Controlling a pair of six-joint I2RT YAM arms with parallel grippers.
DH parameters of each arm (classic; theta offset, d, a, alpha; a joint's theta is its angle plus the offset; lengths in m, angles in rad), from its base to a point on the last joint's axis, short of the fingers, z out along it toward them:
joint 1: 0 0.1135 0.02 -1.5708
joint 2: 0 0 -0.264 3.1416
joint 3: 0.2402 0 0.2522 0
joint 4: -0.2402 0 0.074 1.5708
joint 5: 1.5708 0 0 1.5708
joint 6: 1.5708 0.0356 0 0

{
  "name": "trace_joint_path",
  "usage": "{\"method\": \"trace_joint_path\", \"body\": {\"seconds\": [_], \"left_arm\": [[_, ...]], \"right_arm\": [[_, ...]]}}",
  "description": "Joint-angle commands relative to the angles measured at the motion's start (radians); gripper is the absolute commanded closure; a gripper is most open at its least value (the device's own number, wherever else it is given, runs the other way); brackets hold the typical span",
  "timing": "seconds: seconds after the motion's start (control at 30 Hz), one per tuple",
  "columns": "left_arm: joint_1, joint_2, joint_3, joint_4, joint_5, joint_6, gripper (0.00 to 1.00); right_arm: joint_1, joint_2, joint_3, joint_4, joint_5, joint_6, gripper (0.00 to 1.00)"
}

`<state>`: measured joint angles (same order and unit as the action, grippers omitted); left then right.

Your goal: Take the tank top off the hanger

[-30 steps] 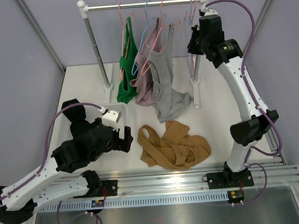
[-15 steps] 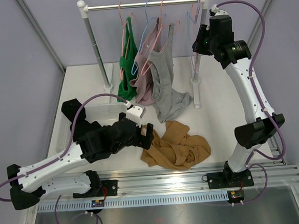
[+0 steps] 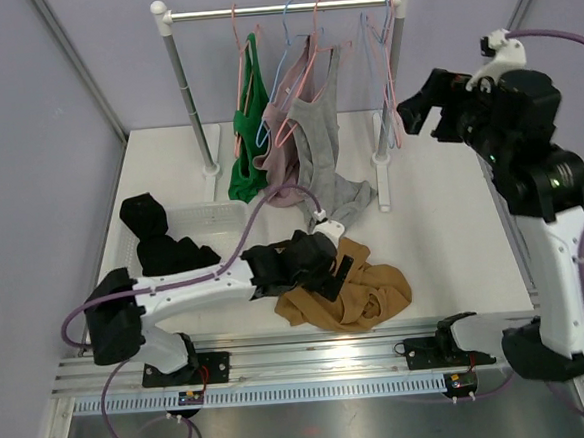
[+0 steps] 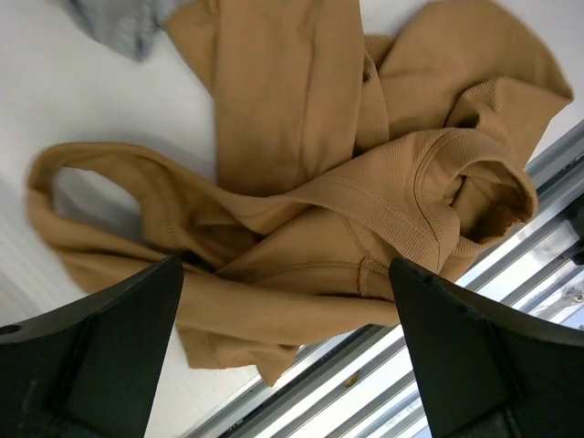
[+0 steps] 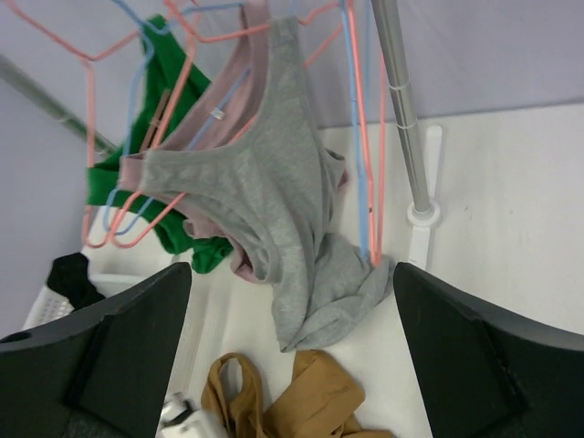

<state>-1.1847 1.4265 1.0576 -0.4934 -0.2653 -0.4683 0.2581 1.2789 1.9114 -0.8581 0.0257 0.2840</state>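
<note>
Clothes rack [image 3: 282, 8] stands at the back of the tabletop [image 3: 443, 228], tank tops [image 3: 311, 137] hanging on hangers [image 3: 280, 74] from the middle of its rail, bare hangers [image 3: 386, 52] at its right end. A loose tank top [image 3: 362, 294] lies near the front edge, under the left claw [image 3: 334, 273]. A bin [image 3: 222, 216] holding garments [image 3: 169, 250] sits at left; the right claw [image 3: 419, 102] hangs right of the rack

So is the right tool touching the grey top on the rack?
Apart. The top view shows the right tool open beyond the rack post, with that post and empty hangers between it and the grey top.
</note>
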Motion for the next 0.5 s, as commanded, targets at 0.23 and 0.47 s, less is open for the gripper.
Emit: {"method": "trace_joint_path", "body": {"seconds": [0.23,0.47], "left_arm": [[-0.050,0.323,0.110,0.139,0.130,-0.004,0.01],[-0.076,0.422,0.111,0.148,0.111,-0.035,0.66]], "right_arm": [[-0.002,-0.351,-0.187,0.002,-0.204,-0.060,0.01],[-0.002,-0.404,-0.218,-0.021,-0.247,-0.088,0.00]]}}
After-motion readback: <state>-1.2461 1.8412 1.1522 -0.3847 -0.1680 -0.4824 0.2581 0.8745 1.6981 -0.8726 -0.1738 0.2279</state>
